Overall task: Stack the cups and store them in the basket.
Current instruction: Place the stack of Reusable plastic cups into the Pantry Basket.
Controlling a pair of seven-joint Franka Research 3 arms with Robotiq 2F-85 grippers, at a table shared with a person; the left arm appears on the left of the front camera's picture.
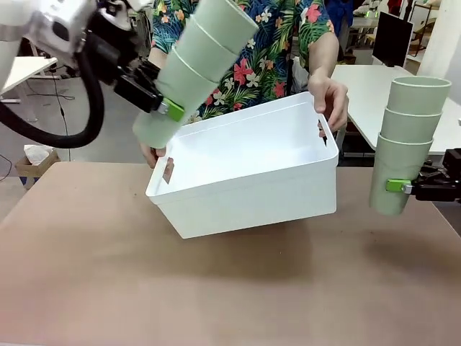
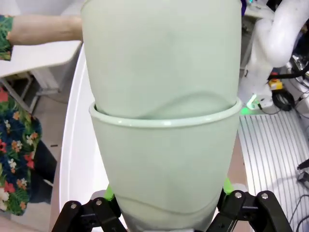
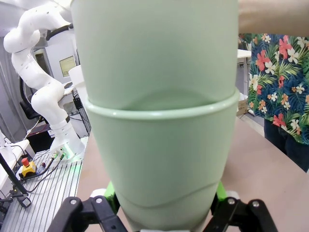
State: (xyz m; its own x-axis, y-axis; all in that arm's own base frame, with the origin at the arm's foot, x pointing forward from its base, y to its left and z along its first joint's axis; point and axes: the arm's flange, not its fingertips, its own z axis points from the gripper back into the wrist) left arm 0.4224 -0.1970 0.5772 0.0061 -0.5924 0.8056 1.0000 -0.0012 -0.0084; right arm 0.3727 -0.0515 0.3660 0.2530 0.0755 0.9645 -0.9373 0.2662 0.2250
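L cup stack (image 1: 198, 61), three nested, is held tilted, its lowest cup clamped near the base by the left jaws, over the basket (image 1: 245, 194) at its left rim. R cup stack (image 1: 407, 137), upright, is clamped at the bottom cup by the right jaws, well right of the basket. Basket is tipped twd. the robot and gripped at both ends by a person's hands (image 1: 331, 101). Open brown surface (image 1: 230, 288) is seen in front.

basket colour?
White: the basket, held tilted by the person, shows best in the front view.

white left arm (image 1: 45, 21), thick black cable (image 1: 94, 101), black left claw (image 1: 165, 113), green pads (image 1: 173, 110)
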